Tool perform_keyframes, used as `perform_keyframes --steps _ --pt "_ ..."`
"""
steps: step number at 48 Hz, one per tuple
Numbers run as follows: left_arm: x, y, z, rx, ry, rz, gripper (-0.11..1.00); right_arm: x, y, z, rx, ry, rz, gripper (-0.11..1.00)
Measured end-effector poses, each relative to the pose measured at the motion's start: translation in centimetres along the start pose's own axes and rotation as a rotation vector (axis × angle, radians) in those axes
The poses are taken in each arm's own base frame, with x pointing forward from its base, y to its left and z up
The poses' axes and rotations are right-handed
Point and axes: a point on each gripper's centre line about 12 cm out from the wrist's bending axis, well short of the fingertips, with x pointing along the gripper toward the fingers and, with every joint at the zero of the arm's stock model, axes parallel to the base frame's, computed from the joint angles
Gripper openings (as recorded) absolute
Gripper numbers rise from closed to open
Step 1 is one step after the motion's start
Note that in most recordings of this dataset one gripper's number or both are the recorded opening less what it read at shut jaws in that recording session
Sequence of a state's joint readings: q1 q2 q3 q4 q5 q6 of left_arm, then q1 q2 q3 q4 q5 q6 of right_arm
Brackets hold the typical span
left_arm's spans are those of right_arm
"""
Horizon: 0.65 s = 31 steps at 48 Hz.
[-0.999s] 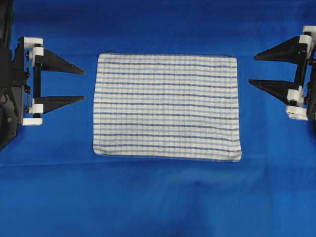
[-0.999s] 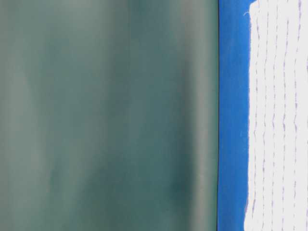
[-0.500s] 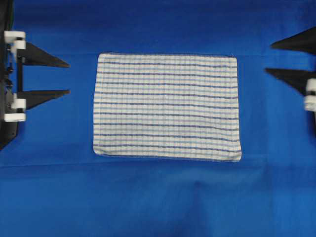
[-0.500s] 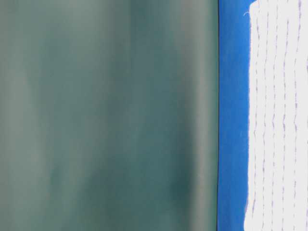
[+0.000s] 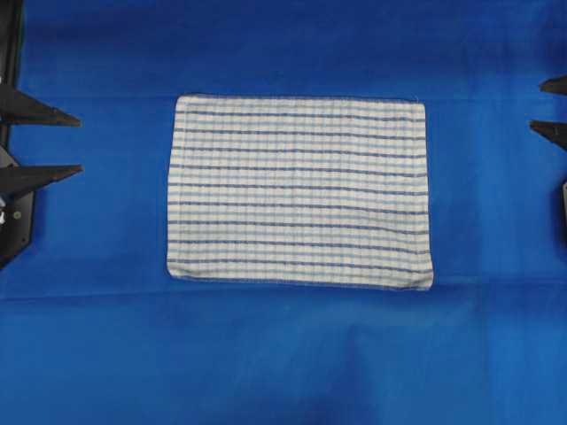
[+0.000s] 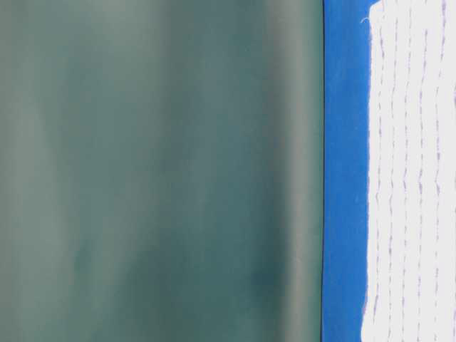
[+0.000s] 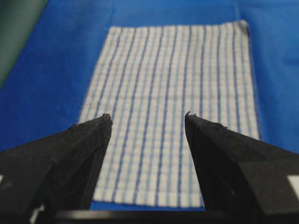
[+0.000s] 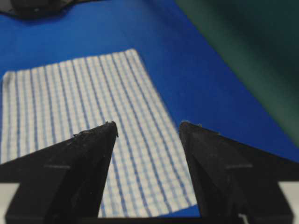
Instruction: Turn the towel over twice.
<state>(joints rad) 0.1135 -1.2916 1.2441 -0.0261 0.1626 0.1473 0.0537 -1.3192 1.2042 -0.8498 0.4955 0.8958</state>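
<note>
The towel (image 5: 299, 192), white with thin dark-blue and light-blue stripes, lies flat and spread out in the middle of the blue table cover (image 5: 283, 354). My left gripper (image 5: 78, 142) stands open at the far left, well clear of the towel's left edge, nothing between its black fingers. At the far right my right gripper (image 5: 537, 106) is open too, only its fingertips in frame. The left wrist view looks along the towel (image 7: 173, 93) past the open left gripper (image 7: 148, 117). The right wrist view has the towel (image 8: 79, 102) beyond the open right gripper (image 8: 147, 125).
The blue cover (image 6: 345, 178) runs to the table's edge, with a dark green backdrop (image 6: 157, 171) behind it. Bare blue cloth surrounds the towel on all sides, with faint creases in front of it.
Both arms have drawn back outward from the towel, the left one to the left, the right one to the right. The towel has not moved.
</note>
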Motion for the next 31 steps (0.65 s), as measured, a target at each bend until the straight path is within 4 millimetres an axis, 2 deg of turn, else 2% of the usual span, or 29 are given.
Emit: perform_keyframes --steps 15,31 --pt "-1.2 -0.5 -3.7 -0.066 0.003 -0.001 0.60 0.1 -0.4 -3.1 0.048 0.022 -0.005 0.60" --pt "-1.6 -0.5 -3.9 -0.077 -0.021 0.001 0.60 0.2 -0.1 -3.4 0.051 0.007 0.018 0.58"
